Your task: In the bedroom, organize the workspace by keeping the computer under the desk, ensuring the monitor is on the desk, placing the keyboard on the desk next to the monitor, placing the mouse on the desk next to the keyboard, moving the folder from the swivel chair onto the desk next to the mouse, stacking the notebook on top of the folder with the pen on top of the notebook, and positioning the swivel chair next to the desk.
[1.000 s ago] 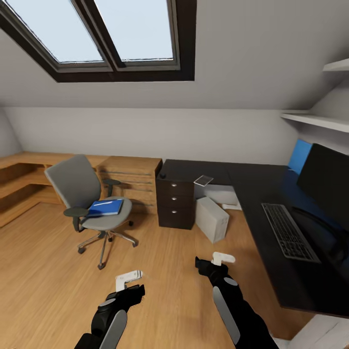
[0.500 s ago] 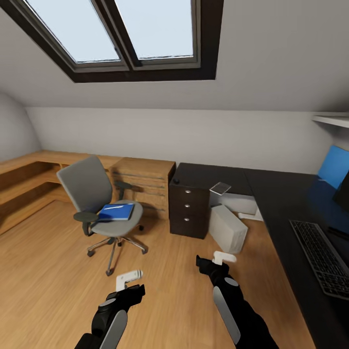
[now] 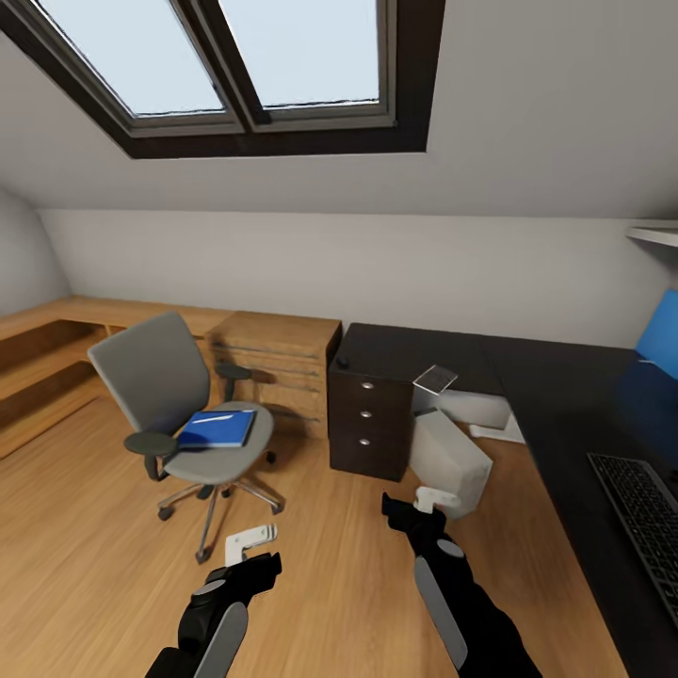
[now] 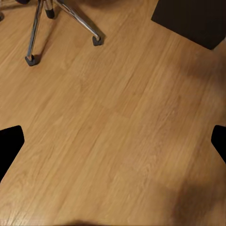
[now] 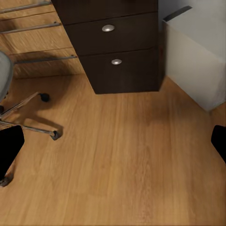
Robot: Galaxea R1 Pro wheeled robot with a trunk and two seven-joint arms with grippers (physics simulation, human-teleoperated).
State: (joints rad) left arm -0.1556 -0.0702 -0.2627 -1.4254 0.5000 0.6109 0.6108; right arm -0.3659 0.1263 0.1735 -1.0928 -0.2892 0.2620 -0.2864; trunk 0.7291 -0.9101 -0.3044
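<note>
1. Right now I am in the bedroom, facing the swivel chair (image 3: 184, 405), which stands on the wood floor (image 3: 85, 537) well apart from the black tabletop (image 3: 565, 395); I judge I am on approach, since the first thing to fetch sits on its seat.
2. The blue folder (image 3: 218, 428) lies flat on the chair seat with a thin pale stick on top that may be the pen; it is too small to tell.
3. I hold both arms low and forward, carrying nothing, which suits driving. The left gripper (image 3: 250, 541) is spread wide, its dark fingertips at opposite edges of the left wrist view with bare floor between. The right gripper (image 3: 433, 496) is spread likewise, pointing toward the dark drawer cabinet (image 3: 370, 414).
4. The computer (image 3: 452, 463), a pale tower, stands upright on the floor just beside the cabinet, near the tabletop's edge; I judge it not yet properly tucked under.
5. A small pale grey rectangle, likely the notebook (image 3: 434, 379), rests near the tabletop's edge above the tower.
6. The keyboard (image 3: 645, 513) lies on the tabletop at the right edge of the head view, with the blue back panel (image 3: 659, 344) behind.
7. Count: one chair, one folder, one tower, one keyboard, one notebook-like sheet, three drawers in the cabinet, two skylight panes (image 3: 226, 56), two grippers.
</note>
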